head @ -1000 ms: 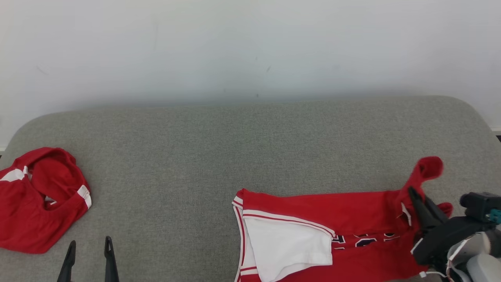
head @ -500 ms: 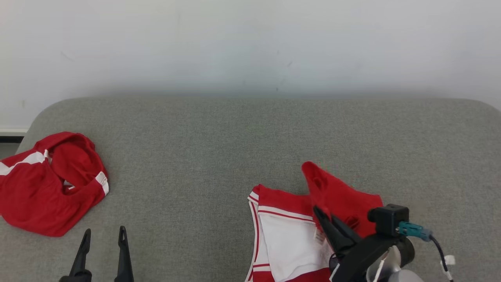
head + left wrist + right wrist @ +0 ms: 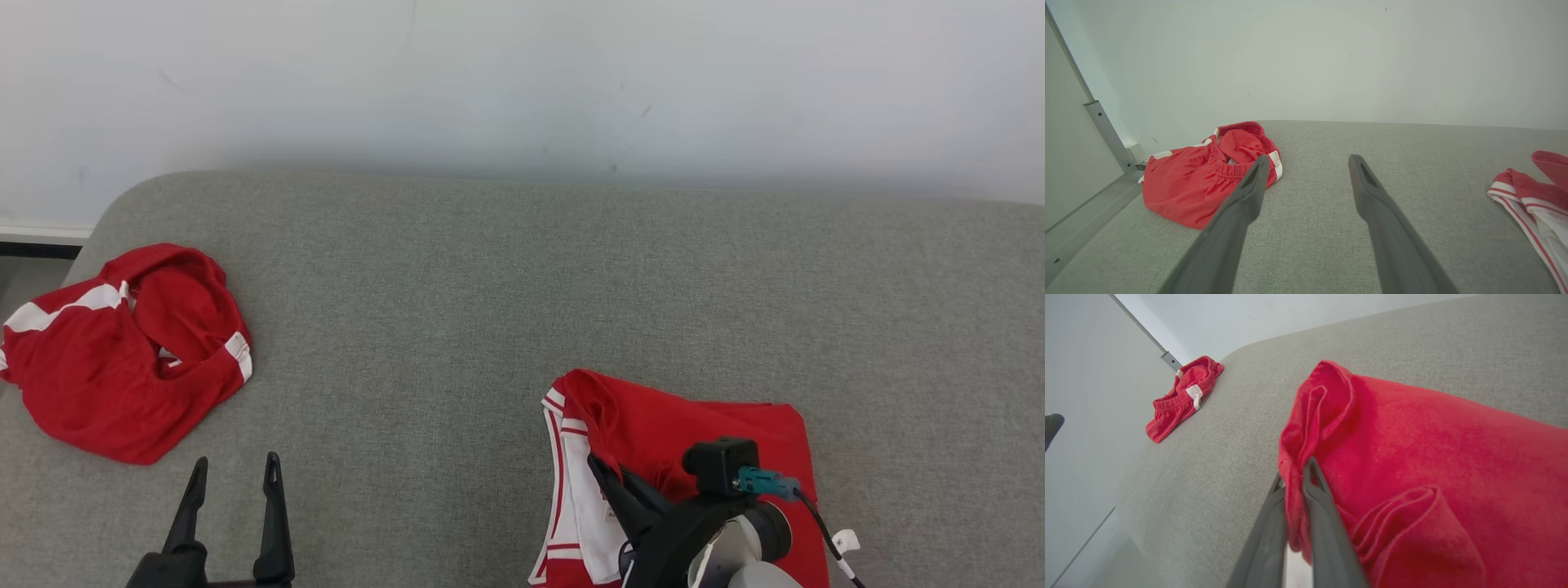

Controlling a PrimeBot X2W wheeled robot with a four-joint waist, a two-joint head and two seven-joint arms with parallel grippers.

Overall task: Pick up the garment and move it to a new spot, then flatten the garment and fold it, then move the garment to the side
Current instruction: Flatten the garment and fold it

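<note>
Red sleeveless jersey with white trim [image 3: 710, 420] lies half-folded, near-right on grey fabric worktop [image 3: 490, 286]. Right end effector [image 3: 1295, 473] is clamped on its red edge; left end effector [image 3: 235, 478] is apart and empty. Fold step: lay the edge flush and low, release only once it's flat.

I see crumpled red shorts with white side stripes [image 3: 122, 359] near the left end of the grey woven upholstered surface [image 3: 490, 310], backed by a plain white wall [image 3: 522, 73].
</note>
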